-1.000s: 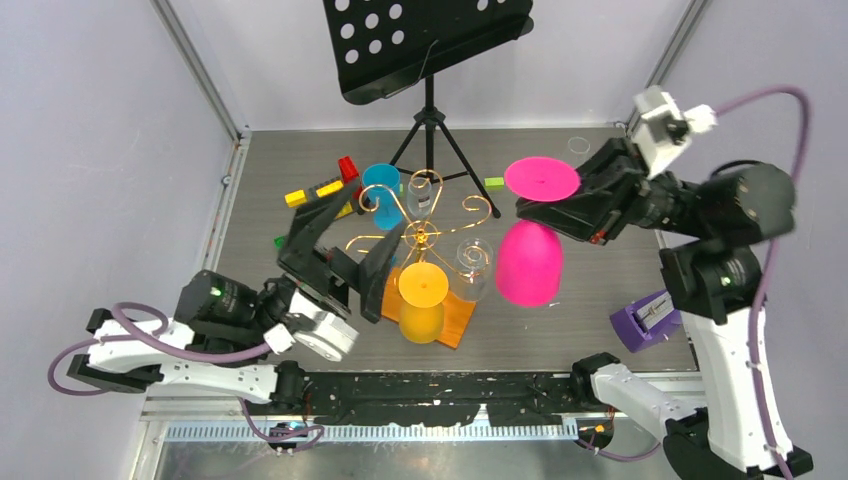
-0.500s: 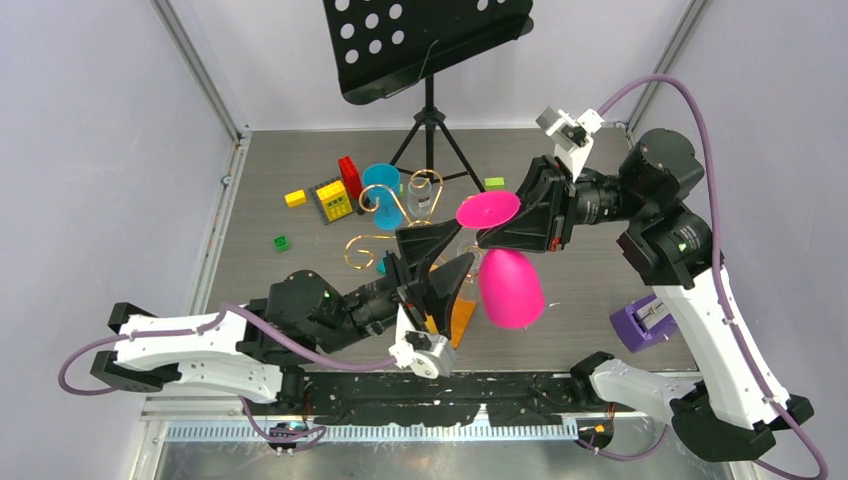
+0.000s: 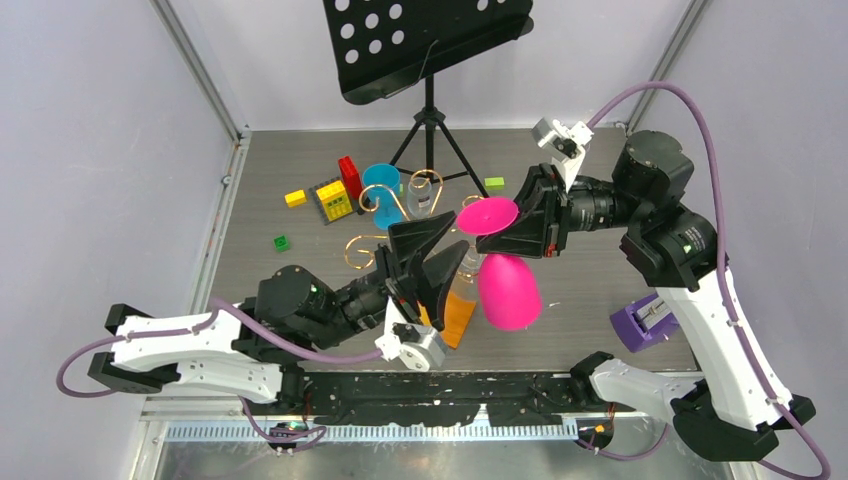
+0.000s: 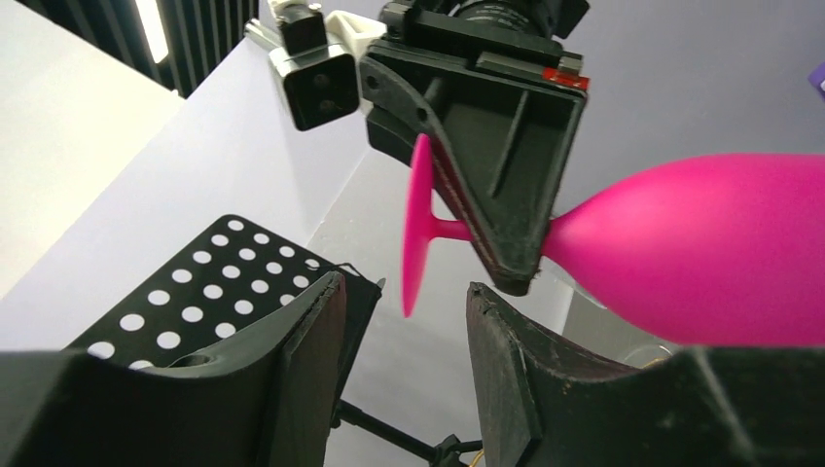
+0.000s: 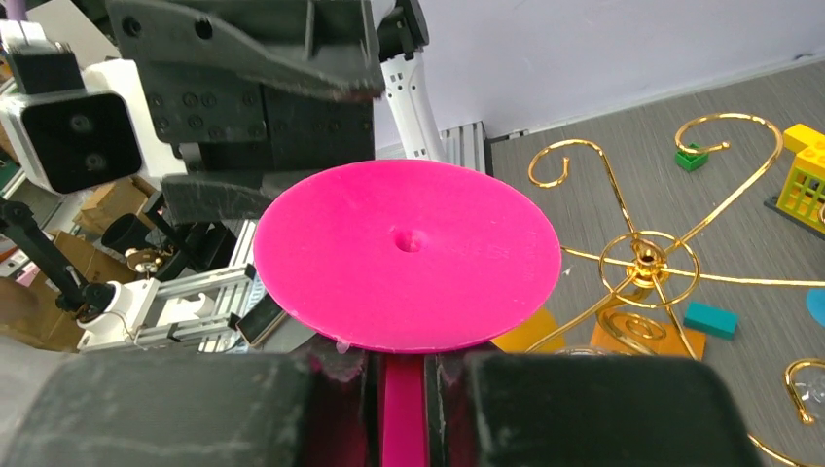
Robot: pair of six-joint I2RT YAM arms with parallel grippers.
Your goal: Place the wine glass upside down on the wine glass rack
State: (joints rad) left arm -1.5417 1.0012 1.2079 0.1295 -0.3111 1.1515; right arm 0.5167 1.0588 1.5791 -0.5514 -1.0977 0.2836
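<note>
Swinging in from the rack's left side, the left end effector [image 3: 432,262] now points up and to the right at the glass [image 3: 508,290], and its jaws have drawn in from wide to about half. They are still apart: in the left wrist view its two fingers [image 4: 311,360] stand clear on either side below the foot [image 4: 418,229] and touch nothing.

Over the same second the right end effector [image 3: 497,238] has carried the glass in from the right, toward the middle of the surface [image 3: 600,280]. It is clamped on the stem [image 5: 404,428], so the glass hangs inverted, foot up and bowl down, off the surface. The glass sits just right of the rack [image 5: 642,263], whose gold loops show beyond the foot in the right wrist view. From above, the left arm hides much of the rack.

By the look of it, the glass is already turned the right way but not yet hung on any loop. The left arm's approach with narrowing jaws suggests a handover or a steadying grip near the foot. The risk is that closing fingers knock the foot and twist the stem in the right arm's grip.
</note>
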